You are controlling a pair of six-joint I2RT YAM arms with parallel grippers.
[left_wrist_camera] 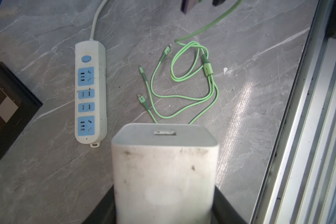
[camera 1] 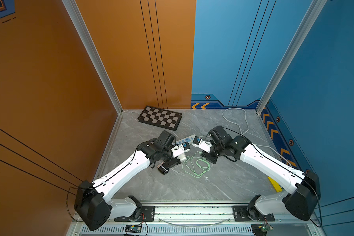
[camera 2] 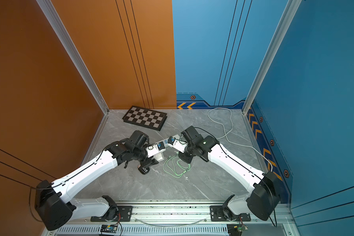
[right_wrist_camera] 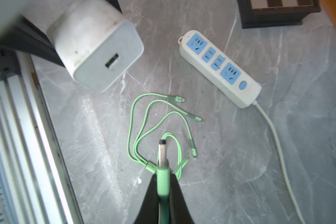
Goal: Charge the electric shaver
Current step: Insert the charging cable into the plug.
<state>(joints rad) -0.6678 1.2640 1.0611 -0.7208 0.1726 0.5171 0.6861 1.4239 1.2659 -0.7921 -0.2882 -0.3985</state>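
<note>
Electric shaver (camera 1: 163,169) lies on the grey marble table (left_wrist_camera: 47,174) just beside the left pincer (left_wrist_camera: 164,201), on its rail-ward side. It is loose and out of both wrist views; whether it touches the pincer's body I cannot tell. Nothing is plugged into it, so I judge it is parked until the power chain is built.

The left pincer stands about half spread, its jaws clamped on the flanks of the white charger block (left_wrist_camera: 163,164). It grips the block from behind, so the USB port (right_wrist_camera: 112,60) on the front face stays uncovered and looks out toward the right pincer (right_wrist_camera: 163,192). The right pincer is closed almost fully on the green collar of the USB-A plug (right_wrist_camera: 162,153), and the metal tongue juts forward past its tips, free to enter a socket. Plug and port are apart and not lined up, so I take the step in hand to be mating them.

Below the right pincer the rest of the green cable (right_wrist_camera: 136,139) trails in slack loops, its three small connectors lying unused on the marble. Beyond both pincers sits the white-and-blue power strip (left_wrist_camera: 90,91), sockets up and empty. Farthest off, a chessboard (camera 1: 159,118) rests by the back wall
</note>
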